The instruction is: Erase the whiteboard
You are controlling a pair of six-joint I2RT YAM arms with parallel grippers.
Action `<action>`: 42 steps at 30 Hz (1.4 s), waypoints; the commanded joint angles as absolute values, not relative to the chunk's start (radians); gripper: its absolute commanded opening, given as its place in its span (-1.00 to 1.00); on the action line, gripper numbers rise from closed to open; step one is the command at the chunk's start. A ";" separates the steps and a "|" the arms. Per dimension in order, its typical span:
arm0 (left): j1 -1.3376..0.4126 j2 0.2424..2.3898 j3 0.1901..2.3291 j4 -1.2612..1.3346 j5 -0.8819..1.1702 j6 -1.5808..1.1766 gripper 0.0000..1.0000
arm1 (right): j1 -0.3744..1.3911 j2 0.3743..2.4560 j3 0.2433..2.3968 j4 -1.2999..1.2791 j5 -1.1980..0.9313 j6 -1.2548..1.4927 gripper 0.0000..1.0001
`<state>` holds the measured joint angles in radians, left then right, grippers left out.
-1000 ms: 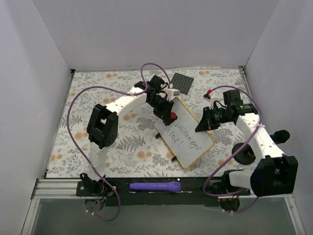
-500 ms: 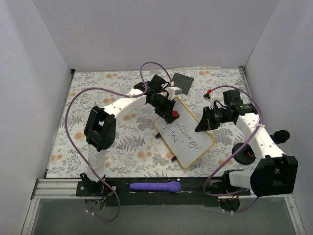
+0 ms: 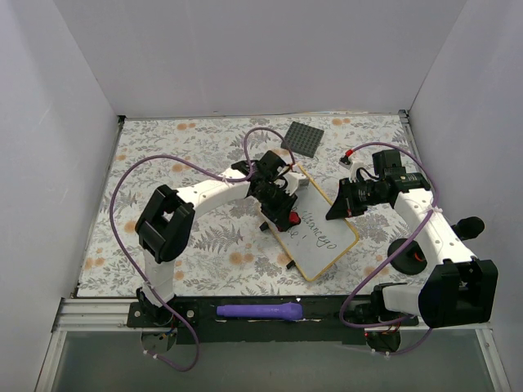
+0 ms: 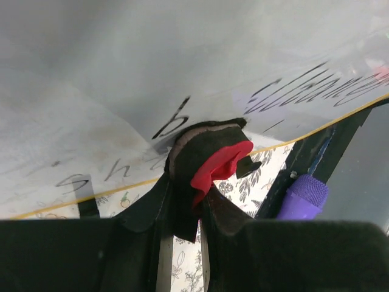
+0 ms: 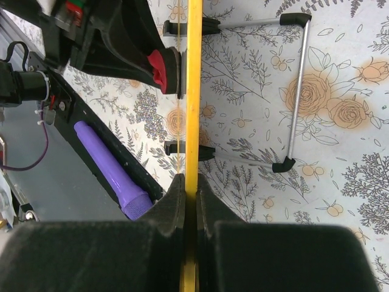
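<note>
The whiteboard [image 3: 317,255] stands tilted on the floral table, with black handwriting on its lower half. My left gripper [image 3: 286,215] is shut on a red and black eraser [image 4: 209,159] and presses it against the board's face [image 4: 182,61], next to the writing. My right gripper [image 3: 337,209] is shut on the board's right edge. In the right wrist view its jaws [image 5: 189,182] clamp the yellow wooden frame [image 5: 194,91], and the eraser [image 5: 163,68] shows on the board's far side.
A purple microphone [image 3: 259,310] lies in the black rail at the table's near edge; it also shows in the right wrist view [image 5: 112,164]. A dark grey studded plate [image 3: 304,137] lies at the back. The board's wire stand [image 5: 296,91] rests on the cloth behind it.
My left gripper has slid the eraser down the board toward the near edge, and most of the upper writing is still there. The right gripper has held still.
</note>
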<state>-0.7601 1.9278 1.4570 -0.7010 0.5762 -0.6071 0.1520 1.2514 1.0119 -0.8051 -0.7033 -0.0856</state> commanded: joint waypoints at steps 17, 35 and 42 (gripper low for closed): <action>-0.756 1.904 1.473 -0.692 0.465 -0.603 -1.00 | 0.163 1.224 1.037 -0.785 -0.722 -0.120 -0.97; -0.860 1.870 1.485 -0.574 0.456 -0.597 -1.00 | 0.163 1.210 1.017 -0.773 -0.727 -0.103 -0.97; -0.962 1.813 1.440 -0.508 0.376 -0.590 -1.00 | 0.161 1.209 1.009 -0.773 -0.738 -0.098 -0.97</action>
<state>-0.9154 1.8637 1.4322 -0.5972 0.4419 -0.6018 0.1520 1.2404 1.0088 -0.8043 -0.6994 -0.0837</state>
